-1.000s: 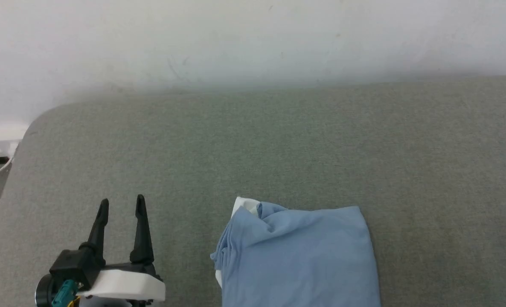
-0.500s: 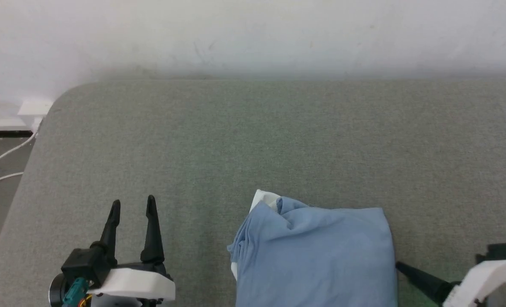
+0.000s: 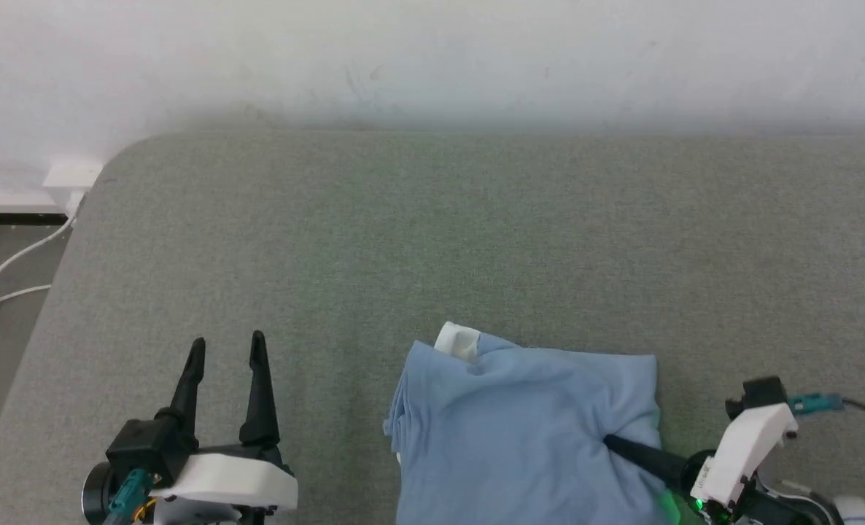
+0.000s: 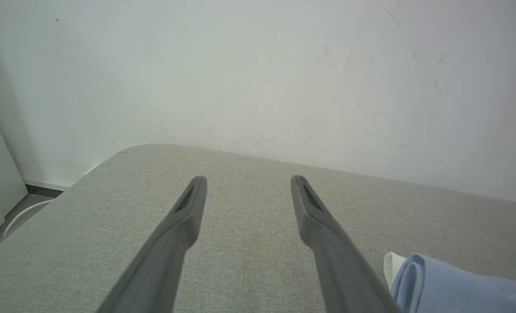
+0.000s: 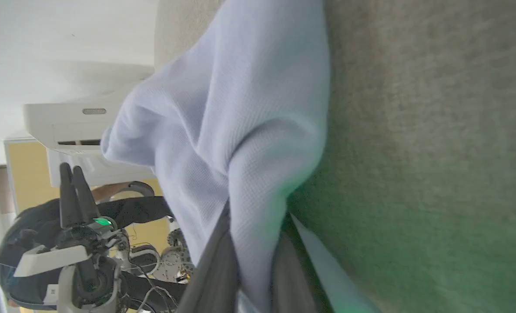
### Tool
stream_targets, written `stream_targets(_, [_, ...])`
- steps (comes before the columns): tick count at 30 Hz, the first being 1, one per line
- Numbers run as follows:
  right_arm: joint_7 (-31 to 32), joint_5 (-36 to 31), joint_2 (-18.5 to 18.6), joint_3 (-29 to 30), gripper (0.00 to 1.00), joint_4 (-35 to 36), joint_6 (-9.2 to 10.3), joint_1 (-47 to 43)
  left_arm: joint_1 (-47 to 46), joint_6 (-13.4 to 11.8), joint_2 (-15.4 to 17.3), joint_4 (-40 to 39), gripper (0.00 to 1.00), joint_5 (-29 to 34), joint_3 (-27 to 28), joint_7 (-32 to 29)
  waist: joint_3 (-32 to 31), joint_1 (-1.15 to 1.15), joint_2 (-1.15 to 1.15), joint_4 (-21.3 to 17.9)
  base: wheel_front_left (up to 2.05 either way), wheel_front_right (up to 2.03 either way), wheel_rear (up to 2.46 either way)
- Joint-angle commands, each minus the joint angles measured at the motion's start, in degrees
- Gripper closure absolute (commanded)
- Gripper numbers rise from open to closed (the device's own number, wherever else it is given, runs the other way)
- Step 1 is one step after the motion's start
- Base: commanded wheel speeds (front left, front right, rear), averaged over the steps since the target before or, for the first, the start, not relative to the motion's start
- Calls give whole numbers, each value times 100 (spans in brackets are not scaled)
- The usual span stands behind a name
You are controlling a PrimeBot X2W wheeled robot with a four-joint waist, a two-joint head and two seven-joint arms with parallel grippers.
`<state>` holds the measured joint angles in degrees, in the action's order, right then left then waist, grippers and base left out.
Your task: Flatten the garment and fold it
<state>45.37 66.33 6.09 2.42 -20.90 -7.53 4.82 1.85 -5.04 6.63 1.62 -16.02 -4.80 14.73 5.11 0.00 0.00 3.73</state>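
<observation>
Your right gripper [image 3: 611,442] has just come in from the far right edge of the head view. A second ago only a dark fingertip showed there, and half a second ago it lay just beside the right border of the light blue soft-fabric shirt [image 3: 520,430]. Now it reaches over that border and its two long dark fingers [image 5: 216,269] are closed together, pinching a raised ridge of the blue cloth between them. Fresh creases run across the shirt toward the pinch, and the right border is drawn slightly inward. The head camera has also shifted, so do not read the whole picture's slide as the shirt travelling. The shirt sits as a folded, roughly square bundle on the near middle-right of the grey-green upholstered surface [image 3: 432,233]. Its white collar piece [image 3: 456,340] pokes out at the far left corner, and its near part is cut off by the frame. I judge this grip as the start of moving the folded bundle to the right, so flattening and folding are already done. Your left gripper [image 3: 228,341] hangs over the bare surface to the left of the shirt, apart from it, with its fingers spread as before. No embroidered logo, brand or writing can be read, and the small label on the right gripper's white housing [image 3: 750,437] is too small to make out.
</observation>
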Motion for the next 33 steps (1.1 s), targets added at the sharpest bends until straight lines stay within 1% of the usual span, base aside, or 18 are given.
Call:
stream_targets(1, [-119,-171,145,-129,100,120,4,123,-48,42,-19,14,0,67,32,27,-39,0,0,-47,0,0,0])
stream_targets(4, [-540,-818,579,-601,100,474,4,194,-14,48,-35,8,0,103,43,27,-90,0,0,-163,0,0,0])
stream_targets(8, [-1066,-2212,1370,-1327,100,732,4,349,82,53,-50,0,0,132,77,27,-172,0,0,-479,0,0,0])
stream_targets(10, [-1184,-2730,1631,-1480,100,767,4,459,101,65,-66,-24,0,132,83,27,-155,0,0,-683,0,0,0])
stream_targets(13, [-1144,-3359,1930,-1577,100,776,4,630,74,84,-95,-71,0,139,91,27,-64,0,0,-1062,0,0,0])
stream_targets(15, [-1104,-3613,2050,-1557,100,731,4,779,18,95,-119,-114,0,158,76,27,69,0,0,-1351,0,0,0])
stream_targets(18, [-1093,-3777,2130,-1434,100,497,4,1045,-125,100,-157,-188,0,208,43,27,325,0,0,-1779,0,0,0])
stream_targets(22, [-1422,-3984,2298,-1233,100,7,4,1450,-418,167,-149,-214,0,331,-69,27,761,0,0,-2197,0,0,0])
stream_targets(23, [-1422,-3984,2298,-1233,100,7,4,1450,-418,167,-149,-214,0,331,-69,27,761,0,0,-2197,0,0,0])
stream_targets(26, [-1774,-4106,2370,-1081,100,-502,4,1804,-695,233,-78,-193,0,439,-156,25,1106,0,0,-2394,0,0,0])
stream_targets(30, [-2479,-4257,2419,-864,100,-1157,4,2283,-1074,311,21,-194,0,573,-278,-19,1524,0,0,-2493,0,0,0])
stream_targets(33, [-3039,-4391,2394,-694,100,-1594,4,2652,-1341,338,90,-255,0,665,-339,-72,1836,0,0,-2491,0,0,0])
